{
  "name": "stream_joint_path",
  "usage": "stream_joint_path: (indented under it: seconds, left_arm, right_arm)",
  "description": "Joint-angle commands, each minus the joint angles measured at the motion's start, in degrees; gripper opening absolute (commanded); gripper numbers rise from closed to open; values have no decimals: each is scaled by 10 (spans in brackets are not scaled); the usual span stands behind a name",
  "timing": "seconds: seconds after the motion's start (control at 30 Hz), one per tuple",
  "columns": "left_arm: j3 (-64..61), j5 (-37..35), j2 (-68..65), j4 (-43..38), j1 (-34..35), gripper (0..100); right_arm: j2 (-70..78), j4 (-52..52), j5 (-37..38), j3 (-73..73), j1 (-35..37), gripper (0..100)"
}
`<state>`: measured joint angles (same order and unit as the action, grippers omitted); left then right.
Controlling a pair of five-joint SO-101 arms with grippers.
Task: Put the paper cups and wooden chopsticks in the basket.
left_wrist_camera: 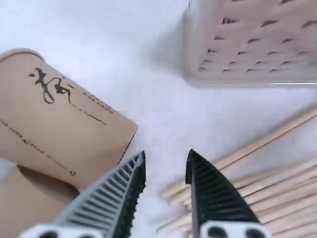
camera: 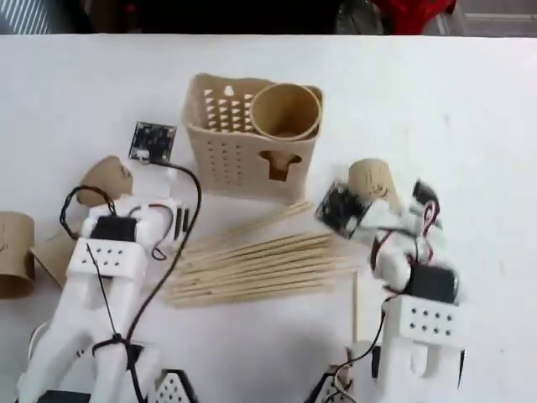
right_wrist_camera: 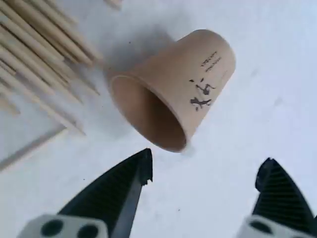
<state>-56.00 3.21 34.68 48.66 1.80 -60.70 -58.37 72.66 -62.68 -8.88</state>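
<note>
Currently cup-pickup step: right gripper gapes over a tipped cup near the basket; left gripper slightly parted, empty. Next I must lower, straddle its wall, close.

- Lighting's bright and pretty even from overhead; the white table is nearly washed out in the high view.
- The room behind the table's far edge is dark.
- Shadows are soft and grey, no hard edges: a faint one under the basket, and a smudgy one beside the paper cup on the chopsticks side.
- The cup's inside is noticeably darker than its outside.
- Barely any glare, just a thin bright line along the basket's bottom edge in the left wrist view.
</note>
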Motion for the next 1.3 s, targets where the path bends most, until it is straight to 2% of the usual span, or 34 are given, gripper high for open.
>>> stream_joint_path:
  seconds: [0.0,0.27,0.43,0.67,1.0,1.13,1.2,1.27]
  left_arm:
    - [4,1,14,-12,5,143]
    - [4,1,14,-12,5,143]
    - [4,1,14,-12,5,143]
    - [4,1,14,-12,5,143]
    - [4,1,14,-12,5,143]
    - [4,1,14,-12,5,143]
    - [3,1,14,-12,5,143]
    - [3,1,14,-12,5,143]
  right_arm:
    - [-28,28,16,-34,-4,333]
    - [-27,136,11,-98,12,333]
    - [-27,186,-35,-101,14,333]
    - [-10,233,-33,-126,14,333]
    - [165,419,-40,-120,14,331]
    - [244,499,-104,-86,12,329]
    - [288,509,-125,-55,11,295]
    - [322,509,-127,-33,11,208]
